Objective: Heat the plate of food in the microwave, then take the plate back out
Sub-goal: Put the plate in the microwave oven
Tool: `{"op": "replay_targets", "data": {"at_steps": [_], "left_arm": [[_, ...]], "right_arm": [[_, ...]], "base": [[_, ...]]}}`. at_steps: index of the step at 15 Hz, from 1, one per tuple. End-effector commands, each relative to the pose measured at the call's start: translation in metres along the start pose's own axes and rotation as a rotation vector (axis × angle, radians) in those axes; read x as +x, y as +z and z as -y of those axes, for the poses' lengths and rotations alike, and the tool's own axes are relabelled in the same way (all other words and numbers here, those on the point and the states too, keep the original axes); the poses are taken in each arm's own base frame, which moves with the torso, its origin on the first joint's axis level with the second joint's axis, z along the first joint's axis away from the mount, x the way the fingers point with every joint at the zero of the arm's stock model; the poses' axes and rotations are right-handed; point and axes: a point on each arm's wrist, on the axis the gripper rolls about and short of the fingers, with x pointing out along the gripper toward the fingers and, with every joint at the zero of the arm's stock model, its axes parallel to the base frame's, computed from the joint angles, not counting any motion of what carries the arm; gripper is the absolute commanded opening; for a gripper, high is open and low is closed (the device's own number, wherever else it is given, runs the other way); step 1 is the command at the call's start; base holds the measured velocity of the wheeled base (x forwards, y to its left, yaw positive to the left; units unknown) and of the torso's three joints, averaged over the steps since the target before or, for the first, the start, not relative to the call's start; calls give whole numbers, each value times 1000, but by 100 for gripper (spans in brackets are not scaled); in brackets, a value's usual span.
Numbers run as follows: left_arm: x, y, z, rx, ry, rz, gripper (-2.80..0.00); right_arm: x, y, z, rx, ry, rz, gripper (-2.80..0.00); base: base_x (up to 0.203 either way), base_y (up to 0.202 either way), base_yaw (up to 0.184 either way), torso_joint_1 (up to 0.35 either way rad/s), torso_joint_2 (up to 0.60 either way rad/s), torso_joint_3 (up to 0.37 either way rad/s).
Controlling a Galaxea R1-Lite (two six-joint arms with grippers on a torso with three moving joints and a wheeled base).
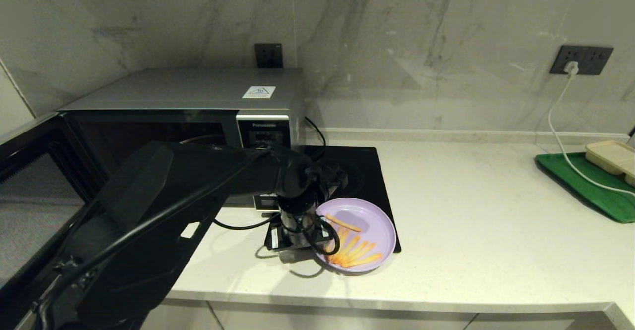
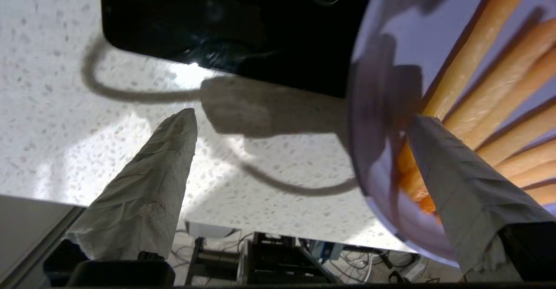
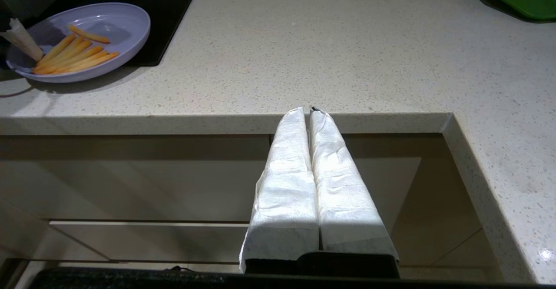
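The lilac plate of food point(image 1: 369, 218) rests on the counter, partly over the black hob, with several orange-yellow fries point(image 1: 354, 253) on it. My left gripper point(image 1: 308, 243) points down at the plate's left rim and is open. In the left wrist view the left gripper point(image 2: 302, 117) straddles the plate point(image 2: 408, 32): one wrapped finger point(image 2: 456, 180) lies over the fries inside the rim, the other finger point(image 2: 165, 163) is out over bare counter. The silver microwave point(image 1: 188, 92) stands at the back left, its door point(image 1: 30, 196) swung open. My right gripper point(image 3: 309, 111) is shut and empty, below the counter's front edge.
A black induction hob point(image 1: 359, 171) lies right of the microwave. A green tray point(image 1: 595, 193) with a beige container point(image 1: 610, 156) sits at the far right, and a white cable point(image 1: 560, 141) runs to a wall socket. The counter's front edge point(image 3: 217, 121) is near.
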Motion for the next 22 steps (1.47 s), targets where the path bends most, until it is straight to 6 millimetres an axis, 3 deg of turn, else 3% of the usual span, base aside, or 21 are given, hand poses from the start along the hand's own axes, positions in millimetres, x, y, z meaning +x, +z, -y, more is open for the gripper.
{"op": "replay_targets", "data": {"at_steps": [1,12,13,22], "left_arm": [[-3,1,3,4,-21,21,0],[4,10,-4,-34,-19,26,0],[5,10,-4,-32,-18,25,-280],[9,-5,9,39,47,75,-280]], "right_arm": [[0,0,0,0,1,-2,-280],[0,0,0,0,1,-2,-280],[0,0,0,0,1,-2,-280],[0,0,0,0,1,-2,-280]], "base": [[0,0,0,0,0,0],[0,0,0,0,0,0],[0,0,0,0,0,0],[0,0,0,0,0,0]]}}
